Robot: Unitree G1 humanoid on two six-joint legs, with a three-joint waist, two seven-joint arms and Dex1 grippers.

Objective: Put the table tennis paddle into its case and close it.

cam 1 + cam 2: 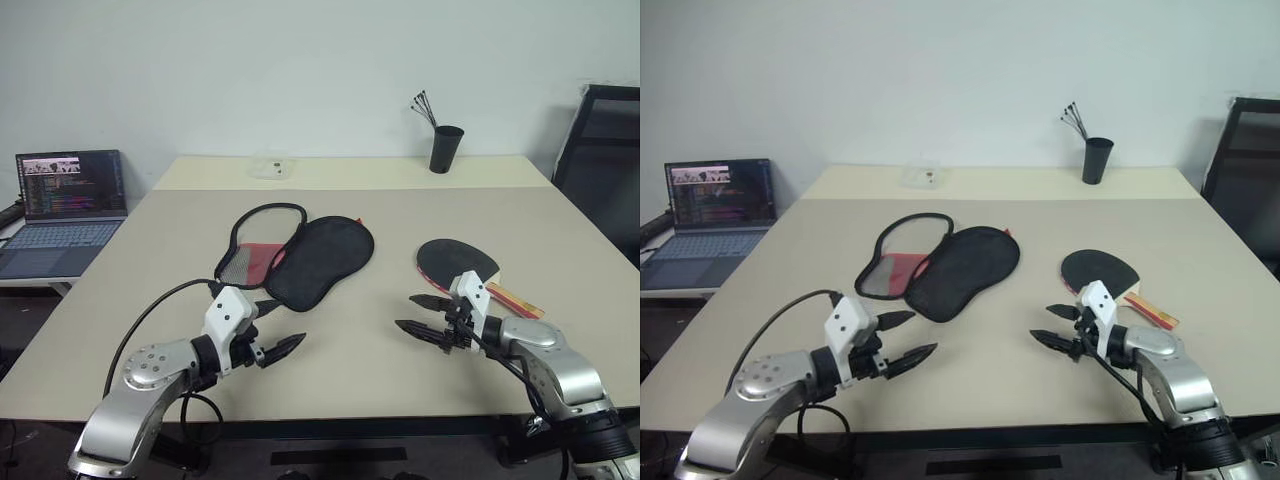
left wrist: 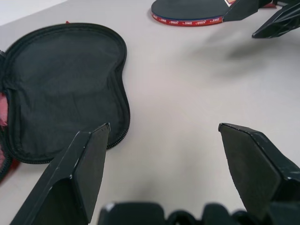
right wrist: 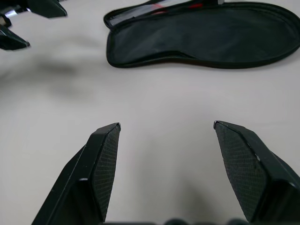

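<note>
Beige bench (image 1: 400, 230), wide and flat. The soft black fabric paddle-shaped case (image 1: 318, 262) lies unzipped and spread open near the middle, its dark lined half toward the robot's right, the red and mesh half (image 1: 250, 262) folded out to the robot's left. The table tennis paddle, a round black rubber-faced blade with a short wooden handle striped red and yellow (image 1: 457, 263), lies flat on the bench to the right of the case, well apart from it, handle pointing toward the right edge.

Left gripper (image 1: 281, 327) hovers low over the near bench, just in front of the case's near end, jaws spread wide and holding nothing. Right gripper (image 1: 421, 314) hovers just beside the paddle's near edge, pointing toward the left gripper, jaws also wide apart and empty. It does not touch the paddle.

At the far edge: a black cup with thin sticks (image 1: 445, 148) and a small clear container (image 1: 271, 167). An open laptop (image 1: 60, 212) sits on a side table to the left; a black chair (image 1: 606, 140) stands at the far right.
</note>
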